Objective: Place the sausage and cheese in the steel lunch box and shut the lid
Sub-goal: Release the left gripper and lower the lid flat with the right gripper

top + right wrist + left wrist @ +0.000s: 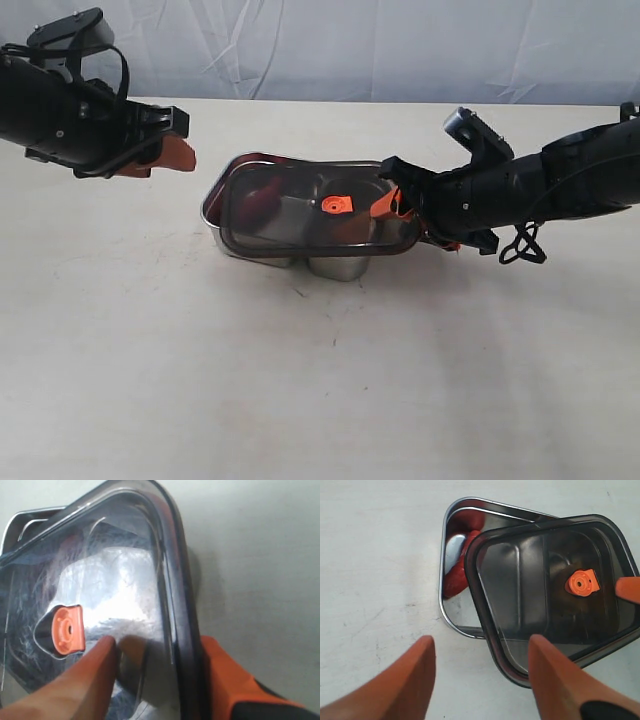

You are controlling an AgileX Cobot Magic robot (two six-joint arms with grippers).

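Observation:
The steel lunch box (213, 208) stands mid-table, its rim (444, 545) showing in the left wrist view and one corner (15, 520) in the right wrist view. The dark translucent lid (300, 215) lies askew over it, shifted to the right, leaving the box's left end uncovered. My right gripper (397, 205) is open astride the lid's right rim (182, 605), one finger on top, one outside. The red sausage (456, 575) lies in the uncovered end of the box. The cheese is not visible. My left gripper (172, 154) hovers open and empty to the left of the box, fingers (415, 675) spread.
The lid's orange centre tab (337, 204) faces up. Bare pale tabletop (320, 380) surrounds the box, with a wrinkled grey backdrop (400, 50) behind it. The right arm's cable loop (522, 243) hangs just above the table.

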